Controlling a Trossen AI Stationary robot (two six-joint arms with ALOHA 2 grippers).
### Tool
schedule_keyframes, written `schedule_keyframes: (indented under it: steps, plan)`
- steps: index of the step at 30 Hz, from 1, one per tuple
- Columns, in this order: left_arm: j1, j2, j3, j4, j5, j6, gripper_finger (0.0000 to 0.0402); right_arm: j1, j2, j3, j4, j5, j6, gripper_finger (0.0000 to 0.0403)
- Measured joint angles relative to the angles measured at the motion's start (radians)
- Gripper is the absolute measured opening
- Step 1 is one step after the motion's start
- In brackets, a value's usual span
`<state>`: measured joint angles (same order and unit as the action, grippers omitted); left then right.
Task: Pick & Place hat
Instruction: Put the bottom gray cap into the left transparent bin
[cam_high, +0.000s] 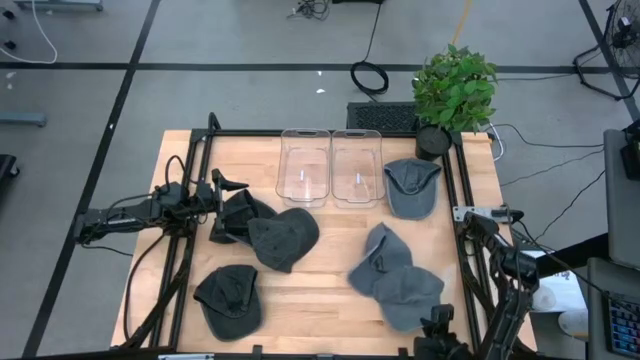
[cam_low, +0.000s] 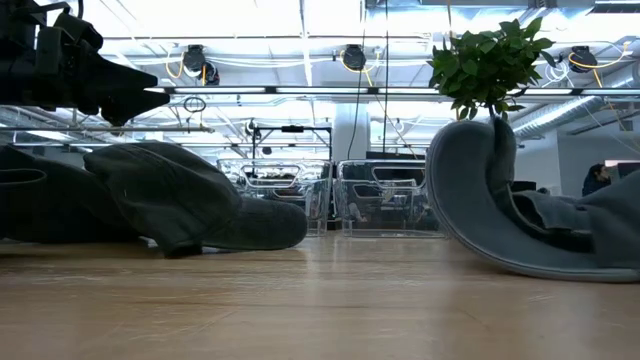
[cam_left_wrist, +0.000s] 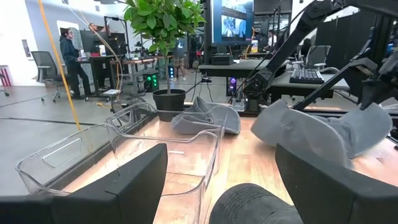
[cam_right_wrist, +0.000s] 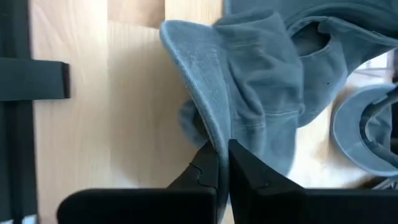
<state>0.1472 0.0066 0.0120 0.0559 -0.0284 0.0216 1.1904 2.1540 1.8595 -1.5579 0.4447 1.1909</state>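
Several hats lie on the wooden table (cam_high: 330, 290): dark ones at the left (cam_high: 283, 238) and grey ones at the right. My right gripper (cam_right_wrist: 222, 158), at the near right (cam_high: 435, 322), is shut on the nearest grey hat (cam_high: 408, 290). A second grey hat (cam_high: 380, 255) lies against its far side. My left gripper (cam_left_wrist: 217, 186) waits open and level at the table's left (cam_high: 232, 186), above a dark hat (cam_high: 232, 215). My right gripper pinches the edge of the grey hat's brim (cam_right_wrist: 210, 134) between its two fingertips. The fingers slant down from the table's near side. The brim is raised, the crown (cam_right_wrist: 273, 93) hangs away below it, and the hat's lower curve (cam_low: 530, 265) lies on the table.
Two clear bins (cam_high: 304, 167) (cam_high: 357, 167) stand side by side at the far edge, with another grey hat (cam_high: 412, 187) to their right. A potted plant (cam_high: 453, 90) stands at the far right corner. A black frame (cam_high: 462, 200) runs along the table's sides.
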Motion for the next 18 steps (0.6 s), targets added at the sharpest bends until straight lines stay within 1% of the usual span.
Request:
schedule_keyframes:
  steps: [7, 15, 18]
  plan:
    - [0.000, 0.000, 0.000, 0.000, 0.000, 0.000, 0.0306, 0.000, -0.131, -0.050, 0.001, -0.001, -0.019, 0.0001]
    - [0.000, 0.000, 0.000, 0.000, 0.000, 0.000, 0.0306, -0.011, -0.336, -0.209, -0.007, -0.004, -0.002, 0.0001]
    - [0.000, 0.000, 0.000, 0.000, 0.000, 0.000, 0.0306, -0.022, -0.411, -0.246, -0.010, -0.005, 0.000, 0.0001]
